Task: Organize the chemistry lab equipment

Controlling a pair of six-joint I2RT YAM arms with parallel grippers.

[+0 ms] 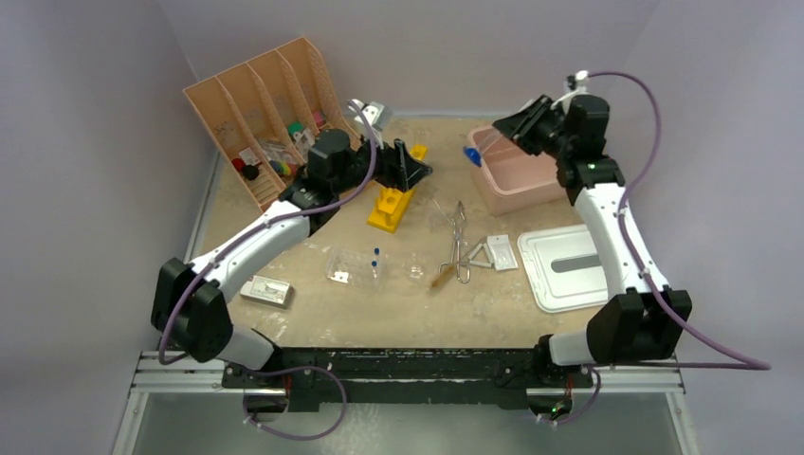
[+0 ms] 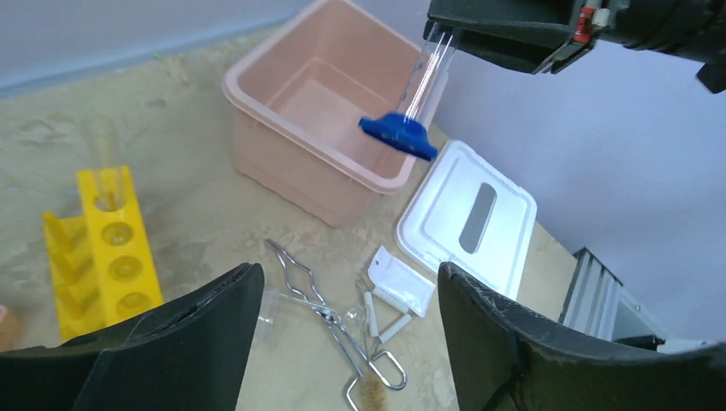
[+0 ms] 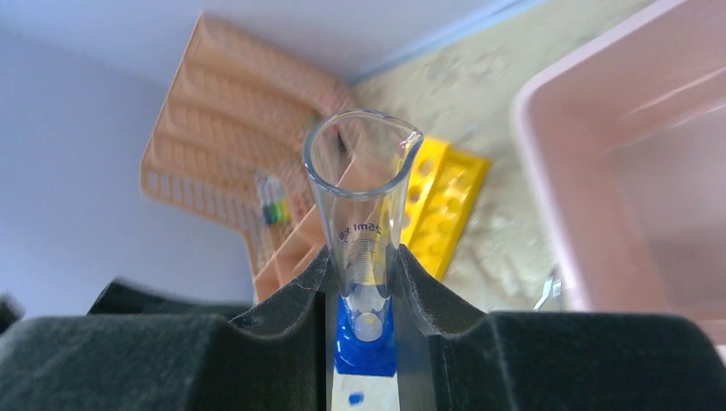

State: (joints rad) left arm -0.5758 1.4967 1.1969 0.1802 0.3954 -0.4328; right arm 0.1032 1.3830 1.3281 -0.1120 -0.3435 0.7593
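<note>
Right gripper (image 3: 364,291), clamped on 25 ml graduated cylinder (image 3: 364,171); I hold it tilted, blue base over rim of pink tub (image 1: 512,197), two o'clock. Hazard: smooth glass slipping, striking rim, cracking.

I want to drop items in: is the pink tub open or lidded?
Open. The pink plastic tub has no lid on, its inside shows bare, and its white rectangular lid lies flat beside it.

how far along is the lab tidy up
Early. Done: small items sit in the peach organizer. In hand: right gripper holds a blue-based cylinder above the pink tub rim. Left on the table: tongs, brush, white packet, pipettes.
</note>
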